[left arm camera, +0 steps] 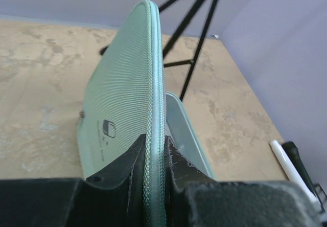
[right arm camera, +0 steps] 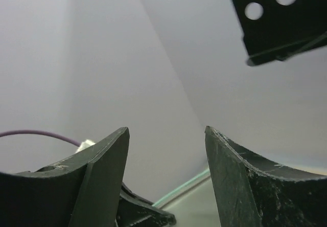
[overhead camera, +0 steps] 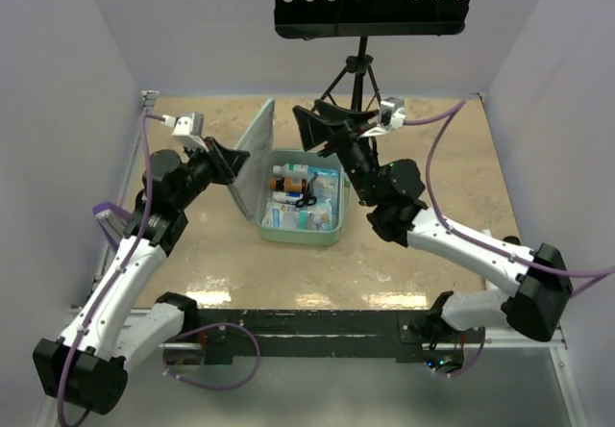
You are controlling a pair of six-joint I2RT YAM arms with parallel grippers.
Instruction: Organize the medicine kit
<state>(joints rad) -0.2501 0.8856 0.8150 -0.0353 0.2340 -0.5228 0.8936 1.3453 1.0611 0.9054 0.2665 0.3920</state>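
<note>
**Left gripper holds lid, right gripper empty**

My left gripper (left arm camera: 156,158) pinches the lid's (left arm camera: 122,99) rim, standing it upright at the kit's (overhead camera: 300,238) left side, mid-table. My right gripper (right arm camera: 166,135), jaws apart and empty, hovers by the kit's far edge. I should bring the right gripper to the lid and swing it shut over the kit. Only the top view shows the packed contents (overhead camera: 303,196); the left wrist view shows the grip.

site: robotics lab cell | cues: plain enclosing walls (overhead camera: 58,81), tan tabletop (overhead camera: 192,138), perforated black panel (overhead camera: 375,4) on tripod (overhead camera: 357,76)
</note>
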